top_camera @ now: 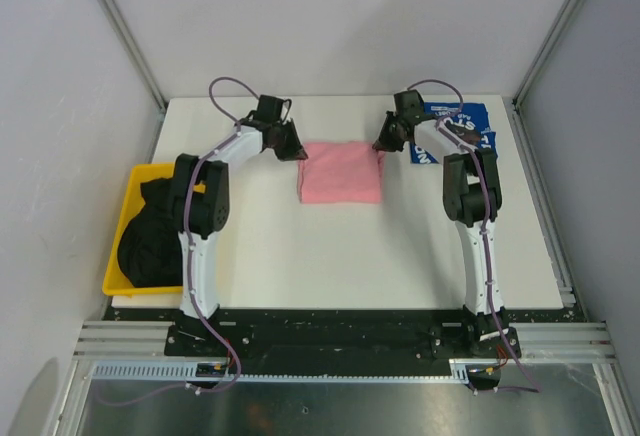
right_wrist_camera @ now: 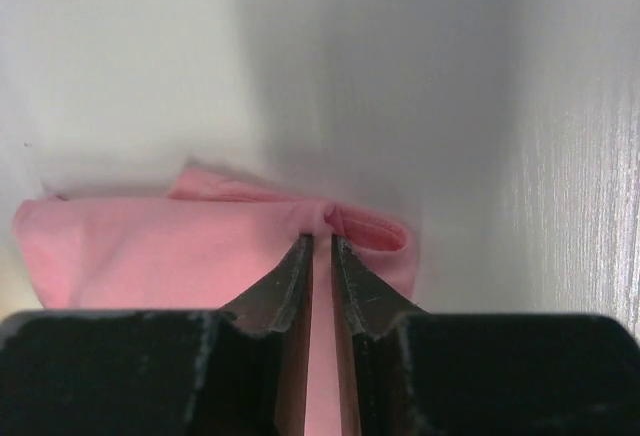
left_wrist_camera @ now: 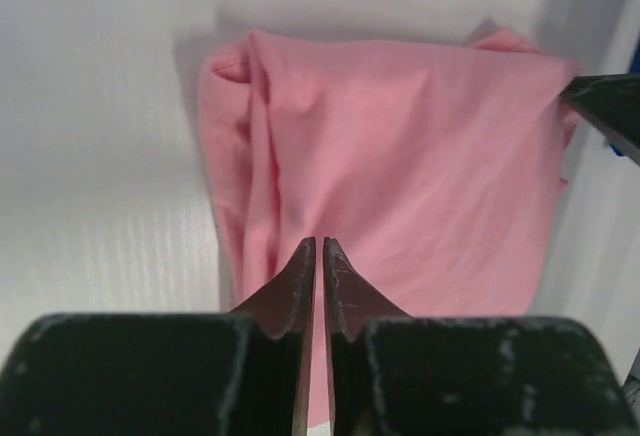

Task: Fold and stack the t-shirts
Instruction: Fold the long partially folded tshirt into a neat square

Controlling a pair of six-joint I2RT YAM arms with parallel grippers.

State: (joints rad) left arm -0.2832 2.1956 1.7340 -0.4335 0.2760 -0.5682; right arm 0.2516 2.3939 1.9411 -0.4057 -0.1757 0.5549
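Top external alone: blue t-shirt [top_camera: 475,113]; wrists: left end effector [left_wrist_camera: 320,244] shut and empty above, right end effector [right_wrist_camera: 320,239] clenched on pink t-shirt [left_wrist_camera: 420,156]

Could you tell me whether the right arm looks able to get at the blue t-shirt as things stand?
Probably, but not right away: the blue t-shirt lies beside the right gripper, yet that gripper is shut on a corner of the pink t-shirt and would have to let go first.

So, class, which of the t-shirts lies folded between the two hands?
The pink t-shirt, folded mid-table. The blue t-shirt sits at the far right corner; the black heap fills the yellow bin.
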